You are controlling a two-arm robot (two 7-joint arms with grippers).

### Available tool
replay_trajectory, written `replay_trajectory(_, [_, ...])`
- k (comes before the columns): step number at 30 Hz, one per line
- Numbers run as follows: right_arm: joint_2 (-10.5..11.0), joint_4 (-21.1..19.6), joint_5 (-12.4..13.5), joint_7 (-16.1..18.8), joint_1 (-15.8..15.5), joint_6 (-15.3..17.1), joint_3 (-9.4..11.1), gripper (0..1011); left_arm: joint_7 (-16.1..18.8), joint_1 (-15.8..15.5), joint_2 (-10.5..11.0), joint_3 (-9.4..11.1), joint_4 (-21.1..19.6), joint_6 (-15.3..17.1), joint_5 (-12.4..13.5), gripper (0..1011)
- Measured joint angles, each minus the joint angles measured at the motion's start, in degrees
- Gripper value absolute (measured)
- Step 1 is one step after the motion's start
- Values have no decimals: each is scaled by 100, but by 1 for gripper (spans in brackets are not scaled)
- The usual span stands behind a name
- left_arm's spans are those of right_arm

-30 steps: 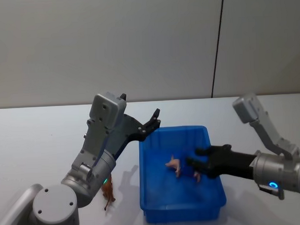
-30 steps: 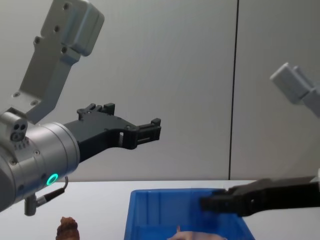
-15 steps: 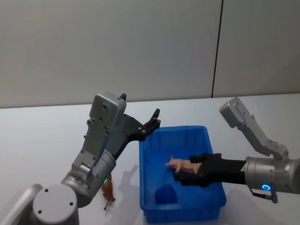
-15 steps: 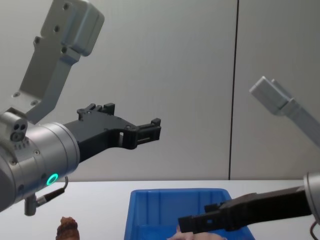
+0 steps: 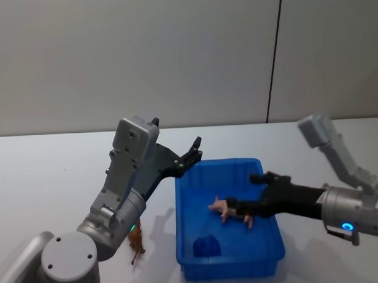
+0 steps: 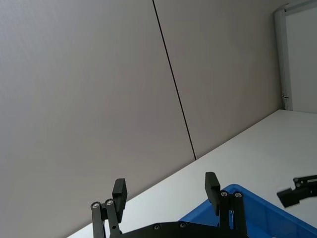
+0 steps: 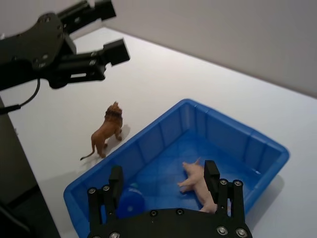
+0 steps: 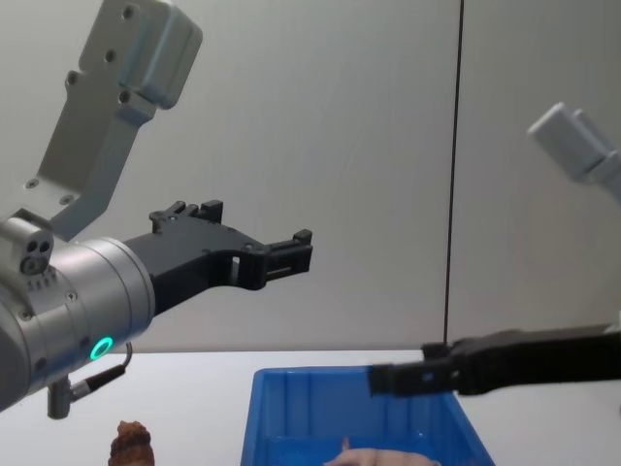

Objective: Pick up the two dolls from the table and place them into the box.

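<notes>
The pale pink doll (image 5: 231,209) lies on the floor of the blue box (image 5: 183,241), also seen from above as the pink doll (image 7: 198,181) inside the box (image 7: 163,122). My right gripper (image 5: 251,193) hovers open over it, above the rim, holding nothing; its fingers (image 7: 212,176) stand wide apart. The brown doll (image 5: 137,245) stands on the white table (image 5: 41,184) just left of the box, and it shows as a small lion (image 7: 106,131). My left gripper (image 5: 193,152) is held high and open over the box's far left corner, empty.
A small blue rounded object (image 5: 205,245) sits in the box's near left corner. My left forearm (image 5: 125,193) slants above the brown doll. The table runs wide and bare to the left and behind the box.
My right gripper has opened fully, with the pink doll still on the box floor. The left arm and the brown doll have not moved.
</notes>
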Motion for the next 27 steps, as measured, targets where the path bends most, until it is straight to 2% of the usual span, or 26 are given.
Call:
replay_trajectory(8, [164,-136,531,-370,-173,-352,214,1003,0,0,0,0,0,0,0,1001])
replay_trajectory(14, [317,-251,1066,-795,-372,-609,415,1003,0,0,0,0,0,0,0,1001])
replay_trajectory(17, [363,-287,1219,-934,-441,-676,478,1003,0,0,0,0,0,0,0,1001])
replay_trajectory(19, [452,-362,1530,-1262,-590,-802,600,1003,0,0,0,0,0,0,0,1001])
replay_trajectory(20, [452,-362,1530,-1262,-590,-802,600,1003,0,0,0,0,0,0,0,1001])
replay_trajectory(23, [526,-428,1783,-1564,-719,-904,698,1003,0,0,0,0,0,0,0,1001])
replay_trajectory(27, [579,-476,1953,-1780,-824,-972,774,1003,0,0,0,0,0,0,0,1001])
